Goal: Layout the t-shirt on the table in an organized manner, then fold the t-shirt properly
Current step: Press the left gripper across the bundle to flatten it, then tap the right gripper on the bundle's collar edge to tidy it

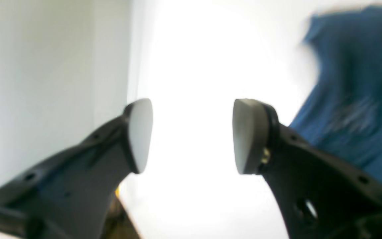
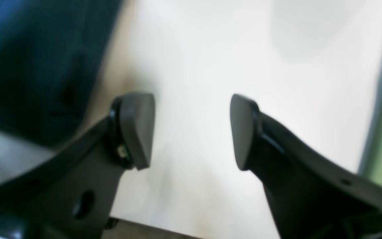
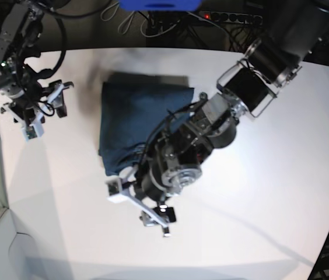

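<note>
**Operator:** T-shirt (image 1: 356, 99) first, from my left wrist camera: it sits at the right of the picture, blue and blurred, lying on the white table (image 1: 197, 66). My left gripper (image 1: 192, 136) has its jaws spread wide with only bright tabletop between the pads (image 1: 141, 132). Nothing is pinched, and neither pad touches cloth.

**Observer:** And the right wrist?

**Operator:** My right gripper (image 2: 191, 131) is just as slack, jaws well apart over bare table (image 2: 244, 49). The t-shirt (image 2: 35, 66) fills the upper left corner, dark navy, beside the left-hand finger but not between the pads (image 2: 138, 129). I cannot tell whether that finger brushes the fabric.

**Observer:** Base view?

**Operator:** The t-shirt (image 3: 132, 119) lies on the table (image 3: 269, 204) as a compact, roughly rectangular navy bundle, a little creased toward its lower edge. The left gripper (image 3: 144, 210) hangs just below the shirt's lower edge, its arm crossing over the shirt's right side. The right gripper (image 3: 42, 114) stands well apart on the left, over bare white, released.
</note>
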Controlling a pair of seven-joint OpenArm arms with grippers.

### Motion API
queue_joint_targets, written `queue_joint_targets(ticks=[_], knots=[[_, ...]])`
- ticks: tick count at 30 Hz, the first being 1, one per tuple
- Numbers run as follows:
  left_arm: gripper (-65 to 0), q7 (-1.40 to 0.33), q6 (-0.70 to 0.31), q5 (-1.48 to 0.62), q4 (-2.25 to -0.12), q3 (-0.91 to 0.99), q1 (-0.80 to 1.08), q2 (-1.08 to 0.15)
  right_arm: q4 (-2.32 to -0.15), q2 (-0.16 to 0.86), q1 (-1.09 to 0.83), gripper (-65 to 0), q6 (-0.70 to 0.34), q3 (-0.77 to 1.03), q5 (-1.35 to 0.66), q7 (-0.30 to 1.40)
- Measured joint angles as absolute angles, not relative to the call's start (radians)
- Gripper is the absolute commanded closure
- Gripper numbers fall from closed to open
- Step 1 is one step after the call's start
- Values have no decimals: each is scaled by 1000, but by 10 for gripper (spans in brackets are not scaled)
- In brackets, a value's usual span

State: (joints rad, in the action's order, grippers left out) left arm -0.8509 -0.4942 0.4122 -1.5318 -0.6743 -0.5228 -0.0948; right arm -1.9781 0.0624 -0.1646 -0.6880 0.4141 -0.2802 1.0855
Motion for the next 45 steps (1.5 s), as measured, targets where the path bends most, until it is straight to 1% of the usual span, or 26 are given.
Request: queue_joint_targets(ticks=[3,4,5,7,8,10,11,12,13,15,16,18,22,28,32,38,39,43,45], knots=[[-364,-868,-491,412,-1598,-548,-438,-162,-1998,28,-158,-365,-688,351,-285,1077],[-357,-877,-491,415,-1613,-507,-404,-181,-1998,17,-158,-365,-688,331,-284,1076],[-332,-883,-493,416,-1631,-461,-365,-194,-1998,8,-160,-365,-688,309,-284,1077],[-243,-884,-494,411,-1664,-379,-299,-217,-1998,-10,-162,-344,-688,263,-284,1077],[-190,-882,-495,404,-1687,-340,-269,-226,-1998,-20,-162,-318,-688,241,-282,1077],[-60,-882,-495,410,-1723,-261,-217,-244,-1998,-36,-159,-234,-688,189,-281,1076],[-11,-882,-493,413,-1737,-222,-195,-247,-1998,-39,-159,-190,-688,161,-282,1077],[0,-883,-493,414,-1753,-181,-168,-247,-1998,-42,-159,-136,-688,133,-281,1076],[0,-886,-492,419,-1764,-147,-144,-249,-1997,-42,-159,-82,-688,103,-281,1077],[-17,-879,-493,408,-1784,-83,-94,-246,-1995,-42,-162,-7,-688,61,-281,1074],[-17,-883,-495,409,-1795,-52,-66,-246,-1987,-41,-165,0,-688,46,-289,1070],[-17,-888,-495,415,-1824,2,-18,-246,-1948,-39,-165,0,-688,43,-286,1071],[-17,-883,-494,412,-1889,88,41,-246,-1858,1,-167,0,-688,41,-271,1071],[-17,-883,-495,408,-1930,220,125,-244,-1744,22,-192,0,-688,42,-281,942],[-17,-883,-494,415,-1945,288,170,-280,-1673,33,-217,0,-688,38,-310,858],[-17,-879,-498,412,-1960,381,230,-286,-1661,35,-212,0,-688,44,-314,845],[-17,-882,-517,411,-1959,394,239,-286,-1670,36,-213,0,-688,44,-311,853],[-17,-871,-698,404,-1959,500,263,-272,-1787,44,-228,0,-688,43,-271,901],[-17,-880,-704,411,-1959,575,275,-242,-1879,52,-251,0,-687,46,-267,897]])
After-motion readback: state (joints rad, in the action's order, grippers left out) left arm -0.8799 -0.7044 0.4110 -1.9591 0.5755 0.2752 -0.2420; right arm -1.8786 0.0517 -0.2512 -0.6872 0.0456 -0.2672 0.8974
